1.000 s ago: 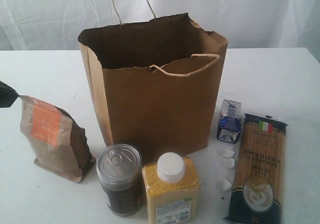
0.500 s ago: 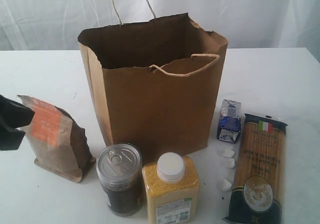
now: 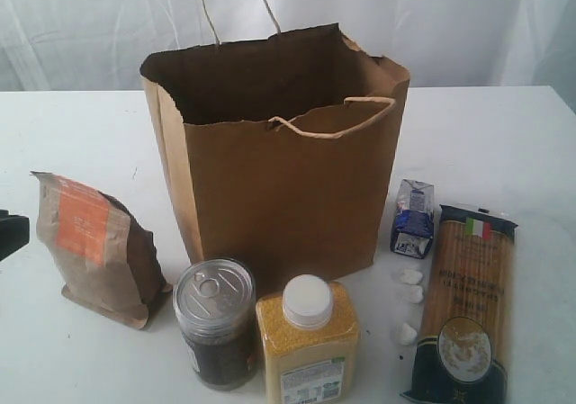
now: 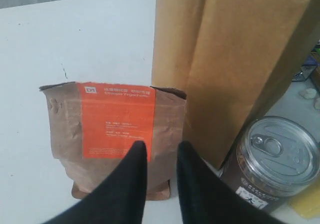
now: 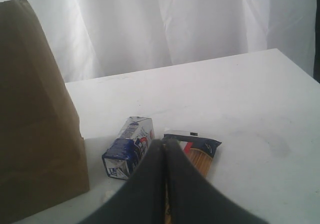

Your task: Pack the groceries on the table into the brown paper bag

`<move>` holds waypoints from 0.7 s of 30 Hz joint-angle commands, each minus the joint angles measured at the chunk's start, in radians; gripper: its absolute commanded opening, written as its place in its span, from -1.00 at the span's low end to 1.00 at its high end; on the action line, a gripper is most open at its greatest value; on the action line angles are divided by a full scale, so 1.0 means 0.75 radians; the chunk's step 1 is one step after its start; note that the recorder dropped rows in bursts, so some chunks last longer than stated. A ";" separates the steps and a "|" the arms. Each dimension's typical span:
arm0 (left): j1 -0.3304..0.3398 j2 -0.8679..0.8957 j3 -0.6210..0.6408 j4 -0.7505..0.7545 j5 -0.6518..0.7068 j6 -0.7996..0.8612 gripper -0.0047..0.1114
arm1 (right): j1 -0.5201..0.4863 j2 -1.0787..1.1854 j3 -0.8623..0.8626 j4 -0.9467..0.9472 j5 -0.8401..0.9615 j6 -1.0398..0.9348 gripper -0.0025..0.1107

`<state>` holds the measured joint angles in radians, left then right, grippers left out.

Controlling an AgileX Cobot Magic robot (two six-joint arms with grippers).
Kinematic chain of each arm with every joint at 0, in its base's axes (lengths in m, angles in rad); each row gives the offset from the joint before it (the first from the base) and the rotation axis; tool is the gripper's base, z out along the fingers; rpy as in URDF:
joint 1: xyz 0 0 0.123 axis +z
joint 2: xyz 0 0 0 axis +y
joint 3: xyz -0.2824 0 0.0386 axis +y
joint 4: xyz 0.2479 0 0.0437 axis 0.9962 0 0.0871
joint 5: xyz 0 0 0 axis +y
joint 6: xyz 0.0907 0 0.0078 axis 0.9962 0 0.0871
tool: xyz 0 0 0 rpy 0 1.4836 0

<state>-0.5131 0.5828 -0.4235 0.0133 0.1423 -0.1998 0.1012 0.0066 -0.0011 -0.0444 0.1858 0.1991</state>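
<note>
The left gripper [image 4: 162, 149], barely parted and empty, may shove the brown pouch [image 4: 115, 119] over, since its gap looks too narrow. The right gripper [image 5: 164, 143] is clenched.

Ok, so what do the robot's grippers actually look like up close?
Both are plain matte black. The left gripper and the right gripper each have two smooth, rounded jaws that taper toward the tips. No cables, markings or labels show in these views.
</note>
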 commanded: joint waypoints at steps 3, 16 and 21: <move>0.003 -0.017 0.008 -0.018 -0.019 -0.008 -0.43 | -0.003 -0.009 0.001 -0.006 -0.011 0.000 -0.96; 0.003 -0.050 0.070 -0.010 -0.115 -0.005 -0.43 | -0.003 -0.009 0.001 -0.006 -0.011 0.000 -0.96; 0.003 -0.233 0.305 -0.007 -0.390 0.059 -0.43 | -0.003 -0.009 0.001 -0.006 -0.011 0.000 -0.96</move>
<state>-0.5131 0.4853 -0.2799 0.0090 -0.0444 -0.1866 0.1012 0.0066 -0.0011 -0.0444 0.1858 0.1991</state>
